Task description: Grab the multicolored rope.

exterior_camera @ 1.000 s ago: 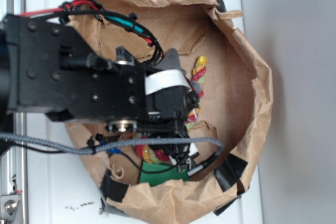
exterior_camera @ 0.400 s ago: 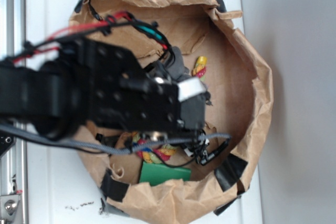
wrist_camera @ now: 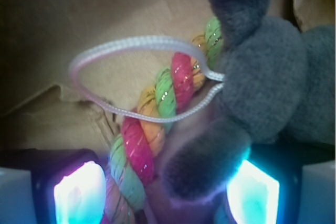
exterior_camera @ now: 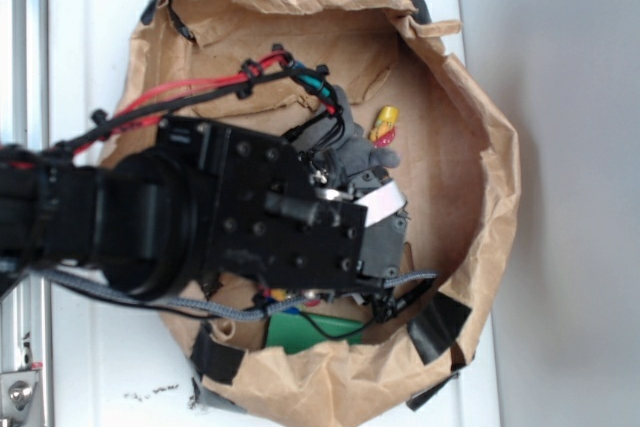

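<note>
the multicolored rope [wrist_camera: 152, 129] lies on the brown paper floor of the paper bag [exterior_camera: 480, 197], running in the wrist view from the bottom between the two glowing fingers [wrist_camera: 79, 192] up toward the top right, its red, green and orange strands twisted together. in the exterior view only its yellow and red end [exterior_camera: 383, 125] peeks out beyond the arm, with a small bit of colour under the arm's lower edge. the gripper [wrist_camera: 165, 195] stands apart, its pads either side of the rope and a grey limb, clamped on nothing. the grey plush toy [wrist_camera: 262, 82] lies partly over the rope at the right, one limb reaching down between the pads, and its white string loop [wrist_camera: 105, 56] crosses over the rope. a green card [exterior_camera: 300, 332] lies on the bag floor near the lower rim. the black arm [exterior_camera: 200, 217] with red, black and grey cables covers most of the bag's inside. the crumpled bag walls carry black tape patches, and the bag sits on a white surface [exterior_camera: 90, 7] beside a grey one [exterior_camera: 570, 147].
</note>
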Controlling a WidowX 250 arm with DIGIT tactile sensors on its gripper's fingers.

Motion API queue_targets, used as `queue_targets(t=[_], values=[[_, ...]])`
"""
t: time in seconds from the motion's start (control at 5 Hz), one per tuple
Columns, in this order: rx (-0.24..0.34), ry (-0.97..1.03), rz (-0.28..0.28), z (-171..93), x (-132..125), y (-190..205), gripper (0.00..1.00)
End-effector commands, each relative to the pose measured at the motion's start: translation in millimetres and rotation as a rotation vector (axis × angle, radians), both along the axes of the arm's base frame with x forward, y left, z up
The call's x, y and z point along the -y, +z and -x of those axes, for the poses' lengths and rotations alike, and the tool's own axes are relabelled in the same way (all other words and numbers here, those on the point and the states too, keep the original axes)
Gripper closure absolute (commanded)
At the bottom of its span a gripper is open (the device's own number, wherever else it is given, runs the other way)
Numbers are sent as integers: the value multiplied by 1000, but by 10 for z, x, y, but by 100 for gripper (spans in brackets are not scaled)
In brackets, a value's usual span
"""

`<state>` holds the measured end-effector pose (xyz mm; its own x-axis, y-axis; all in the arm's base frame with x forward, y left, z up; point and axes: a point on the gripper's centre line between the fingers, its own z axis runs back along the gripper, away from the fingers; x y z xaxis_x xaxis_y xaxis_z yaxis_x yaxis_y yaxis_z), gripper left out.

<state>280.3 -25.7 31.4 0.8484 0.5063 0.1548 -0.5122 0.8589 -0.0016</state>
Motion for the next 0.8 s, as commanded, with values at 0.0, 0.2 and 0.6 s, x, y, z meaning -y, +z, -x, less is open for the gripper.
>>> queue_targets(t=[0.0,0.2,0.6], values=[[-1,-55,97,76,10,544,0],[13,-52,116,87,7,586,0],[-16,-23,116,31,81,339,0]])
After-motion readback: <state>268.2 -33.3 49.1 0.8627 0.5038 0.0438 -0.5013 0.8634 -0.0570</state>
